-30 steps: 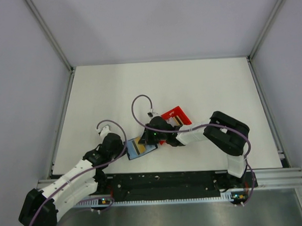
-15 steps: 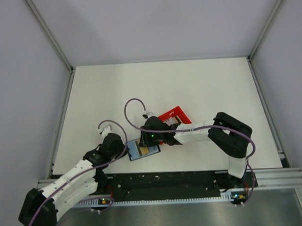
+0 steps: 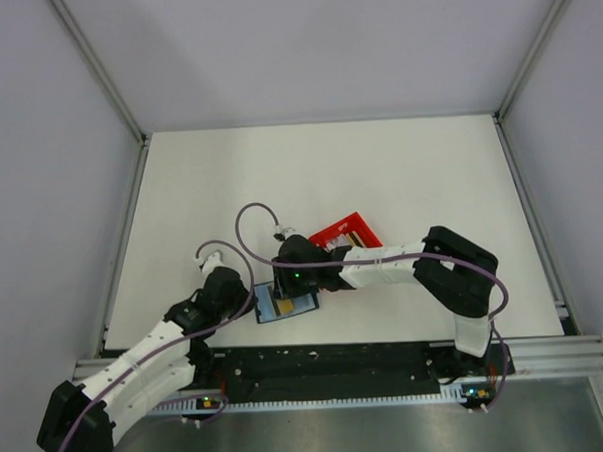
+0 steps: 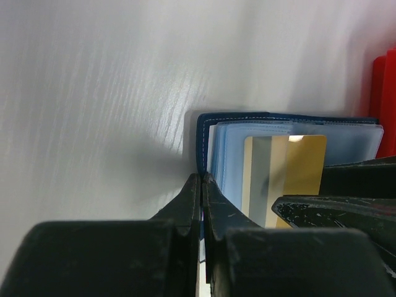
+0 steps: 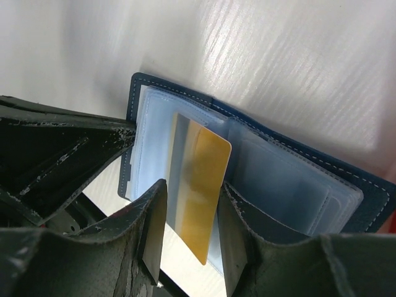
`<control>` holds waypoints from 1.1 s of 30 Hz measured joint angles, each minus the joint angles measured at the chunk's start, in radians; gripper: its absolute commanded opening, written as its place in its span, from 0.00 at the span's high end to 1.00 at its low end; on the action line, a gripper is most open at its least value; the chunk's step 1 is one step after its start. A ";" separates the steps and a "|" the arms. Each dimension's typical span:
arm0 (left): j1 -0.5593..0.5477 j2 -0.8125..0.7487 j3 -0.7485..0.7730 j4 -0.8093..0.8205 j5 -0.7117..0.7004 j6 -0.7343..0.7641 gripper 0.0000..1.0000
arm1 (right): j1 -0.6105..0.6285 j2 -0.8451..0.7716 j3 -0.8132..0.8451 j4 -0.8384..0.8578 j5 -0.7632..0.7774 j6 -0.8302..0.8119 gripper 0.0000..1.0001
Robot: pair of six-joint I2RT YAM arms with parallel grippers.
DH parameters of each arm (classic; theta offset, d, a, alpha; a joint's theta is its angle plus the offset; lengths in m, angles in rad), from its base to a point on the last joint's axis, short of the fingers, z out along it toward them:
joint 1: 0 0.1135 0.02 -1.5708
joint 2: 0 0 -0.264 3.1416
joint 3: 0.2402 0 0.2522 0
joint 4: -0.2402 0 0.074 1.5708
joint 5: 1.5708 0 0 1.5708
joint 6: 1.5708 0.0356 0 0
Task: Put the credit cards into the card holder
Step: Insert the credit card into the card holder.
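We are seeing a gold card point(image 5: 201, 185) lying on the open card holder point(image 3: 285, 307).
The holder is sitting by the near edge of the white table point(image 3: 399, 172), dark blue outside with clear light-blue pockets; we cannot tell if the card is tucked in. The left gripper point(image 4: 201, 180) is squeezing shut on the holder's edge. The right gripper point(image 5: 190, 226) is hanging half open around the card, not squeezing it. A red bin point(image 3: 350, 227) is sitting just beside the holder. Pale walls point(image 3: 38, 147) are standing around.
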 measured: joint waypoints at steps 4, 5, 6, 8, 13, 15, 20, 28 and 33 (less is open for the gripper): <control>0.000 -0.008 0.000 -0.015 -0.001 0.005 1.00 | 0.000 0.023 0.010 0.010 -0.025 0.017 0.62; 0.000 -0.010 0.000 -0.018 -0.002 0.005 1.00 | 0.000 0.025 0.012 0.009 -0.026 0.019 0.62; 0.000 -0.013 0.000 -0.021 -0.003 0.005 1.00 | 0.000 0.025 0.014 0.003 -0.024 0.019 0.62; 0.000 -0.018 0.000 -0.026 -0.005 0.005 1.00 | 0.001 0.025 0.021 -0.012 -0.011 0.019 0.61; 0.000 -0.045 0.000 -0.030 -0.003 0.002 1.00 | 0.001 0.013 0.022 -0.046 0.038 0.011 0.60; 0.000 -0.048 0.000 -0.030 -0.003 0.002 1.00 | 0.001 0.003 0.023 -0.063 0.051 0.000 0.60; 0.000 -0.050 0.000 -0.029 -0.003 0.002 1.00 | 0.002 0.000 0.027 -0.085 0.053 -0.012 0.60; 0.000 -0.050 0.000 -0.029 0.000 0.002 1.00 | 0.004 0.002 0.041 -0.111 0.025 -0.018 0.60; 0.000 -0.050 0.000 -0.029 0.002 0.003 1.00 | 0.010 0.043 0.099 -0.129 -0.044 -0.024 0.60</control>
